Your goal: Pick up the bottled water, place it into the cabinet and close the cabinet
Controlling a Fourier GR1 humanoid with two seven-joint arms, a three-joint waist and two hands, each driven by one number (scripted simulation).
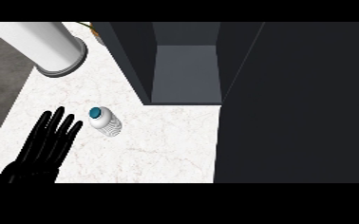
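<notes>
Bottle upright on the surface, cabinet open.
The bottle (105, 121) stands on the white surface (168, 142), just right of the left robot hand (48, 140), whose fingers are straight and spread, holding nothing. The open cabinet (184, 71) lies beyond.

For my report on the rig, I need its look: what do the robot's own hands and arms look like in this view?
Only the left hand shows, at the view's lower left. It is plain black all over, with long, slim fingers and rounded tips. No markings, cables or sleeve can be seen on it. The forearm is not visible, and the right hand is out of view.
</notes>
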